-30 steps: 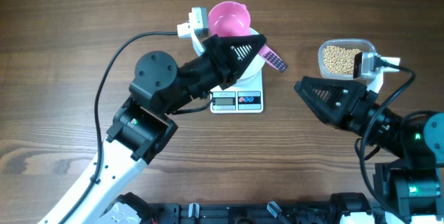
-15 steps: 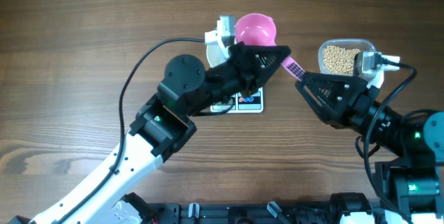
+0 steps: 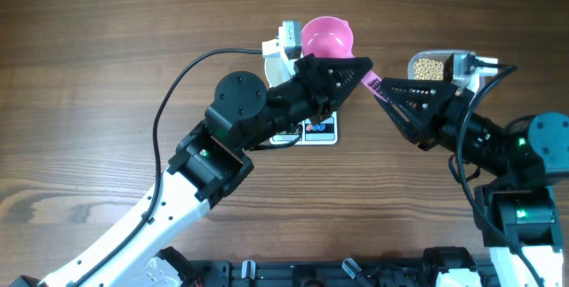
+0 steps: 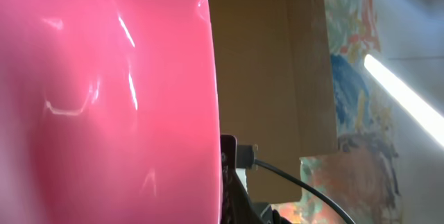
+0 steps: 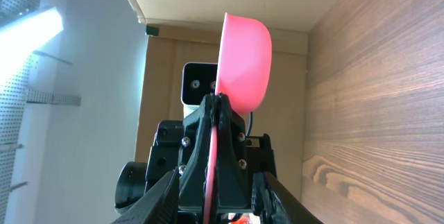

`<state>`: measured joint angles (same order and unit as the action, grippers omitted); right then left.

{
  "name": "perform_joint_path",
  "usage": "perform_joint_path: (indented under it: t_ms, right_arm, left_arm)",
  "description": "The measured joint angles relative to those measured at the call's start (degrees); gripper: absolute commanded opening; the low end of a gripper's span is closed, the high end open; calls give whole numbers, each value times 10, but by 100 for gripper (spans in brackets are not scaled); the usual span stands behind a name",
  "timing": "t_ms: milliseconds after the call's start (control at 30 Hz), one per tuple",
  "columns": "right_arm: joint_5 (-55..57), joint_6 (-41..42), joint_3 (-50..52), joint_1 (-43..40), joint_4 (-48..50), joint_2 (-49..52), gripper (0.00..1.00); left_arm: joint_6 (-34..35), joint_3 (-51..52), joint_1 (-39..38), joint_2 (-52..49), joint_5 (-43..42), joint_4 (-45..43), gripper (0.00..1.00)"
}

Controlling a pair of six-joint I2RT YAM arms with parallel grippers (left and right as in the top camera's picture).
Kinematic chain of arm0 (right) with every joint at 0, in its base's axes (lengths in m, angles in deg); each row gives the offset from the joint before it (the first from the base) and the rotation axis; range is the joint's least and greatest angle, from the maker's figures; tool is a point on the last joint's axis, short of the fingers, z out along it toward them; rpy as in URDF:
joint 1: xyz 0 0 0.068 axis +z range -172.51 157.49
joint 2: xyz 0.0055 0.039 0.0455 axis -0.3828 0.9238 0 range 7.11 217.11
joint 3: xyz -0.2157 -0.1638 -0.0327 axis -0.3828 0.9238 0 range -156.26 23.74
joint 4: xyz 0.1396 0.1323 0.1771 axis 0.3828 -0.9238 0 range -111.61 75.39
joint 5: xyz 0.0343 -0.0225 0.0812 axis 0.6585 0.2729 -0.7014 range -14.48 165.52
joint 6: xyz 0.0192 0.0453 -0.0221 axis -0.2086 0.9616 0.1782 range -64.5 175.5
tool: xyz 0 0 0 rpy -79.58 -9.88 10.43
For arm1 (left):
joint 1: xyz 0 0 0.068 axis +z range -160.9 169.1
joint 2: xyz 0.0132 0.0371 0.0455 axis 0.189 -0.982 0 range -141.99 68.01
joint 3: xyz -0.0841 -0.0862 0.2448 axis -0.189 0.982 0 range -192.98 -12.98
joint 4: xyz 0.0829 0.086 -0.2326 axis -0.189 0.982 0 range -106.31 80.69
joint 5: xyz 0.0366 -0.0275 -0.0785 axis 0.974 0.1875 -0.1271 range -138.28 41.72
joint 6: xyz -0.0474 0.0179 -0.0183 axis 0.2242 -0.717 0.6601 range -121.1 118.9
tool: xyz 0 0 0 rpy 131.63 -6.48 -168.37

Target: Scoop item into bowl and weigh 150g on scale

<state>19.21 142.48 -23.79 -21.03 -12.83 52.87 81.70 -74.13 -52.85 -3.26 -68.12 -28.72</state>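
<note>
My left gripper is shut on the handle of a pink scoop and holds it in the air above the scale. The scoop's cup fills the left half of the left wrist view. In the right wrist view the scoop is edge-on, with its thin handle running down between the fingers of my right gripper. Those fingers stand apart on either side of the handle without touching it. The beans lie in a clear tub behind my right gripper. A white sliver may be the bowl; the rest is hidden under my left arm.
The clear tub stands at the back right, partly covered by the right wrist camera. The left arm crosses the middle of the wooden table. A black cable loops over the arm.
My right gripper has moved slightly toward the back, up to the scoop's handle and its fingers have narrowed. The left arm first swung right with the scoop, then held still.
</note>
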Motion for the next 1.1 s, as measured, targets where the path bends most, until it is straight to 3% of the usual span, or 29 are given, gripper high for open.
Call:
perform_joint_path:
  t_ms: [1100]
  right_arm:
    - [4,0,0,0,0,31,23]
  left_arm:
    - [-22,0,-18,-19,53,-5,4]
